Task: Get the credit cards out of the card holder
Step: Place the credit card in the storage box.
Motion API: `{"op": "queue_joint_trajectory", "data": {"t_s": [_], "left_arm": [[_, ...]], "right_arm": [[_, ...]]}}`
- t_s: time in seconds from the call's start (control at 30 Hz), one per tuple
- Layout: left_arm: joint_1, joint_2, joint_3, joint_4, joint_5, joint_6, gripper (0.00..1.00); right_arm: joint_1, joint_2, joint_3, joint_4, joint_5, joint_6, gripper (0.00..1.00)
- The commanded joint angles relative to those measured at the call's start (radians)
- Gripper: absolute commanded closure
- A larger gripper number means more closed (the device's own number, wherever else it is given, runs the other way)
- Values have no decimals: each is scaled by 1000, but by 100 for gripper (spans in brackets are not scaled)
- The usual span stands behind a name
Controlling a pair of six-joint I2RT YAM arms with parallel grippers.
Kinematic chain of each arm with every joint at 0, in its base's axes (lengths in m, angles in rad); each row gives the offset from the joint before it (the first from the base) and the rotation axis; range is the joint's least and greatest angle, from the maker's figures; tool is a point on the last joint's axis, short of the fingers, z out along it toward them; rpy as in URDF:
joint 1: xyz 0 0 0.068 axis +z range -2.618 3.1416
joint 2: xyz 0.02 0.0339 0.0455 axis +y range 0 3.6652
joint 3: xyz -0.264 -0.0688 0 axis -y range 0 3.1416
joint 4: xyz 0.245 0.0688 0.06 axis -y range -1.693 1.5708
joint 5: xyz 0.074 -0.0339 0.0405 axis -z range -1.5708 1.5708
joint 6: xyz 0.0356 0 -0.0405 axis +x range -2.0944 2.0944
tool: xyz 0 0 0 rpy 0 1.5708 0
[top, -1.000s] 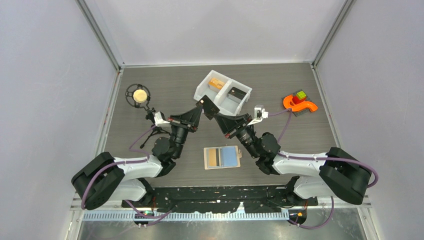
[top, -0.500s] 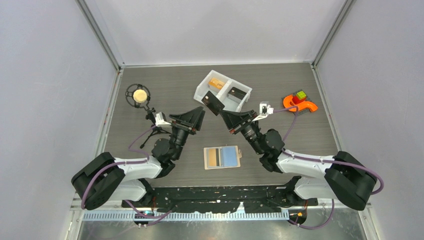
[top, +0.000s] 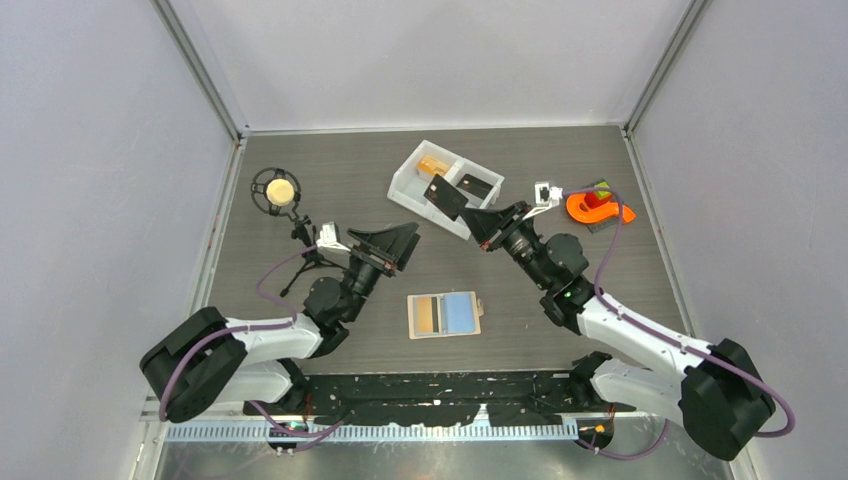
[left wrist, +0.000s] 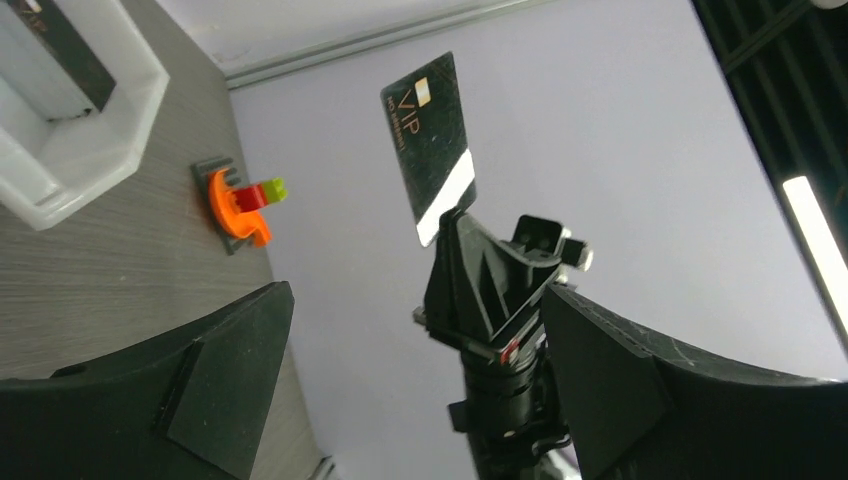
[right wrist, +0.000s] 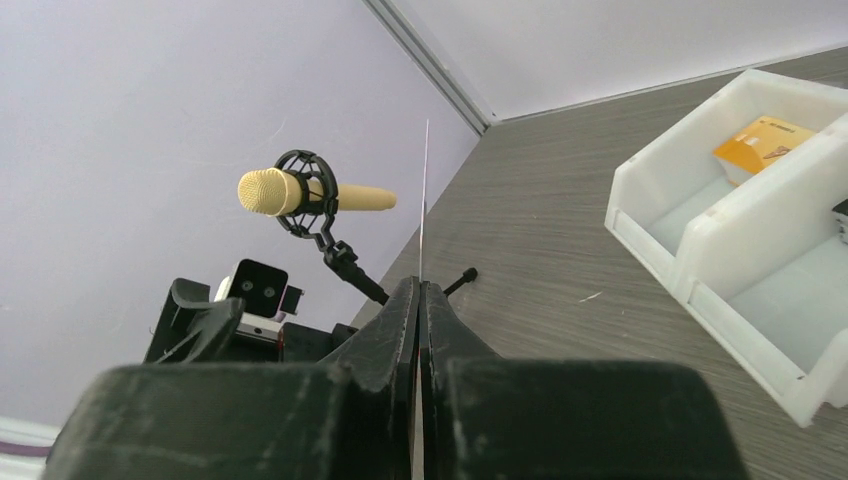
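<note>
Right wrist view – right gripper point(right wrist: 420, 290) pinches the black credit card point(right wrist: 424, 200) edge-on between closed jaws – left gripper point(top: 405, 245) spread wide, holding nothing

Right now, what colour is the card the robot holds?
The card is black with gold lettering, clearest in the left wrist view.

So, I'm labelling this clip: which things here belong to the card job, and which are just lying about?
Job: card holder; black card in the right gripper; orange card and dark card in the white bin.
Lying about: microphone; orange toy with coloured blocks.
</note>
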Motion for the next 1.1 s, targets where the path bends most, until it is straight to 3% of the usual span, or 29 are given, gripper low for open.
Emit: {"op": "queue_joint_trajectory", "data": {"t_s": [0.0,0.13,0.27,0.53,0.87,1.07], "left_arm": [[-6,-100,31,-224,53,125,0],[-6,-229,83,-521,73,257,0],[-6,-404,192,-965,62,445,0],[-1,-685,311,-1488,-59,699,0],[0,-746,588,-1956,-94,1096,0],[0,-795,550,-1976,-172,1206,0]], "right_arm": [[-70,-42,95,-196,-86,-22,95],[-161,-19,150,-322,-146,-16,95],[-251,52,217,-409,-229,8,95],[-381,274,367,-500,-332,10,95],[-442,598,582,-565,-364,70,95],[-447,753,676,-567,-336,110,95]]}}
